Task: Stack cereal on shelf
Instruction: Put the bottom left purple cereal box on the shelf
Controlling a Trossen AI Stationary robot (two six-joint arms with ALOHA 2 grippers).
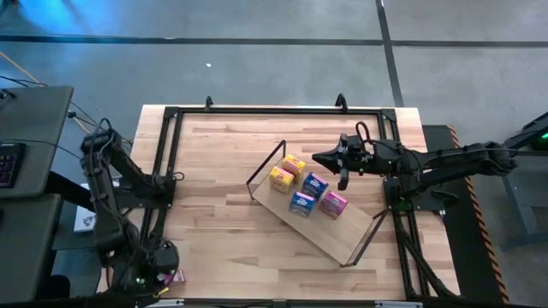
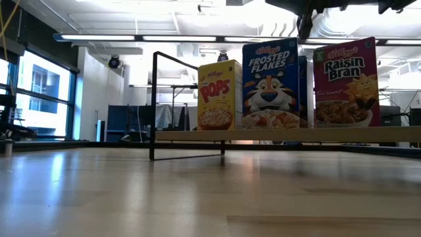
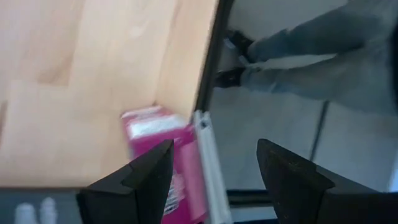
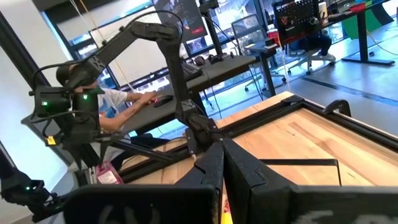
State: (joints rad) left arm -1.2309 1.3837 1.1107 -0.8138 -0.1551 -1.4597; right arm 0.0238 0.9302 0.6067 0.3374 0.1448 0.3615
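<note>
My shelf (image 1: 342, 244) lies slantwise across the middle of the worktop (image 1: 223, 180), a black wire frame (image 1: 265, 167) rising at each short end. Five boxes stand on its upper-left half: two yellow boxes (image 1: 288, 172) touching each other nearest that end, two blue boxes (image 1: 308, 193) next, then a pink box (image 1: 334, 204). From table height they show upright as Pops (image 2: 219, 95), Frosted Flakes (image 2: 270, 83) and Raisin Bran (image 2: 345, 82). My right pincer (image 1: 324, 157) hangs above the shelf just beside the yellow and blue boxes, its fingers pressed together to a point and holding nothing. My left pincer (image 3: 214, 171) is at the worktop's near-left corner, fingers (image 3: 152, 168) half open. The sixth box (image 3: 165, 158), pink, lies at the worktop's edge there, below my left finger. Beyond that edge a person's legs (image 3: 311, 53) show on the floor.
</note>
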